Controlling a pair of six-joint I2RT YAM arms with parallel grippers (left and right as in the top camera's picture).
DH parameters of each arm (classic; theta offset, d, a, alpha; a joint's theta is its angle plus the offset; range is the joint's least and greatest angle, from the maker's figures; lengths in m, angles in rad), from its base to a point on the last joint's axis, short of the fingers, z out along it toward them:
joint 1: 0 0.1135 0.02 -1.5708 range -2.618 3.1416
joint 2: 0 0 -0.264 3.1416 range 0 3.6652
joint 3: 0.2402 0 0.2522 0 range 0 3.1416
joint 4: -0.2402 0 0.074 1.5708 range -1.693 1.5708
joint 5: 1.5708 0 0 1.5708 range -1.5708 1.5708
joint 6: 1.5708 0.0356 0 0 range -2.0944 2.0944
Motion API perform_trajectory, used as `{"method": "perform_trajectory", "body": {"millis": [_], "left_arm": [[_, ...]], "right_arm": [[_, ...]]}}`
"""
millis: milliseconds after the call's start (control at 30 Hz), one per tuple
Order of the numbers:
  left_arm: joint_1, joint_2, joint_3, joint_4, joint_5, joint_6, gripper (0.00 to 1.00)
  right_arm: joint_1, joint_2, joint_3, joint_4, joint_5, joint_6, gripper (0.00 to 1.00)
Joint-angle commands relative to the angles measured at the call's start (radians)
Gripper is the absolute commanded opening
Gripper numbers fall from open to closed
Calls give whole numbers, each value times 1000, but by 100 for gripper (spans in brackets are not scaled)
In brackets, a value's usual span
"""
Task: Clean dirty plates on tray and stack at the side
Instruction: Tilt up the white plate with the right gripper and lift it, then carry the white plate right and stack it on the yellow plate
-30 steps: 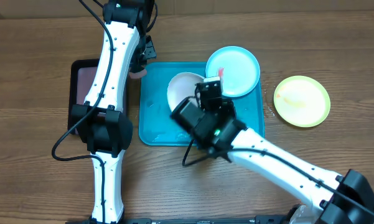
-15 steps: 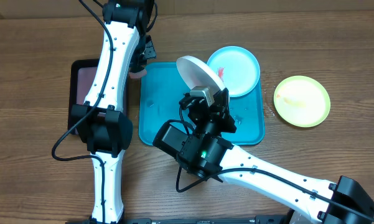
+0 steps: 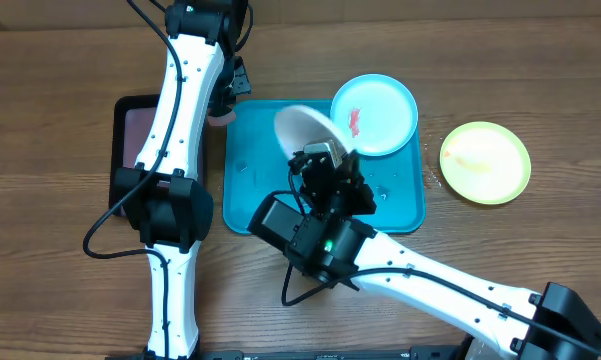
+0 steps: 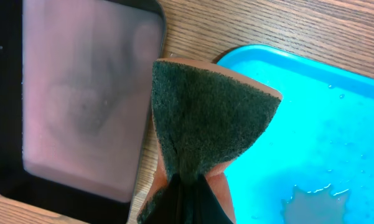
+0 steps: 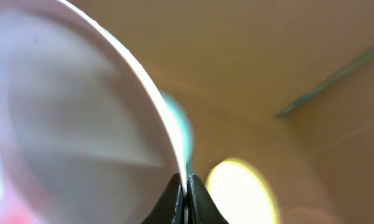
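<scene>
While the right gripper (image 5: 187, 194) pinches the white plate (image 3: 306, 127) over the tray (image 3: 246, 192), the left gripper (image 4: 185, 194) squeezes a sponge (image 4: 206, 118).

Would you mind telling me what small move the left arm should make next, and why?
Probably keep the sponge still, clear of the white plate. The right hand is shut on the plate's rim, holding it tilted above the tray, while the left hand grips the sponge by the tray's corner, apart from the plate.

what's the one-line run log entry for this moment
right gripper: shut on white round plastic plate, tilted over turquoise rectangular plastic tray | left gripper: shut on green scouring sponge
</scene>
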Motion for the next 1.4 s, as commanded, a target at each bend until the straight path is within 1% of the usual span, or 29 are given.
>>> {"method": "perform_trajectory", "body": {"millis": [0, 133, 233, 300, 367, 433, 467, 500, 533, 700, 800, 900, 1067, 1167, 1200, 1233, 1300, 1333, 1367], "left_arm": [[-7, -3, 20, -3, 8, 19, 4], [-7, -3, 20, -2, 8, 19, 4], [-7, -3, 20, -2, 9, 19, 4], [-7, -3, 20, -2, 8, 19, 4], [-7, -3, 20, -2, 8, 19, 4], [-7, -3, 20, -2, 9, 19, 4], [-7, -3, 20, -2, 9, 19, 4], [-8, -3, 20, -2, 9, 19, 4], [-8, -3, 20, -2, 9, 19, 4], [-12, -3, 20, -2, 9, 19, 4], [-15, -3, 20, -2, 9, 19, 4], [-18, -3, 20, 0, 9, 19, 4], [-23, -3, 20, 6, 9, 19, 4], [-27, -3, 20, 6, 9, 19, 4], [-27, -3, 20, 7, 9, 19, 4], [-27, -3, 19, 8, 9, 19, 4], [-28, -3, 19, 10, 9, 19, 4], [-28, -3, 19, 10, 9, 19, 4], [-28, -3, 19, 11, 9, 19, 4]], "right_arm": [[-105, -14, 20, 12, -499, 50, 4], [-271, -14, 20, 21, -881, 48, 4], [-440, -14, 20, 21, -1107, 16, 4], [-579, -14, 20, 21, -1259, -15, 4], [-723, -14, 20, 18, -1365, -23, 4], [-829, -14, 20, 14, -1411, -23, 4], [-900, -14, 20, 8, -1426, -23, 4], [-1011, -14, 20, -3, -1416, -22, 4], [-1070, -13, 19, -7, -1396, -22, 4], [-1281, 6, 18, -26, -1241, -22, 4], [-1361, 40, 18, -36, -1171, -22, 4], [-1415, 80, 18, -40, -1163, -22, 4], [-1440, 150, 18, -56, -1099, -22, 4], [-1439, 174, 18, -63, -1097, -23, 4], [-1437, 175, 18, -66, -1100, -27, 7], [-1434, 175, 18, -67, -1115, -42, 13], [-1430, 171, 26, -68, -1183, -77, 29], [-1427, 169, 36, -76, -1211, -92, 40], [-1424, 168, 50, -90, -1226, -93, 47]]}}
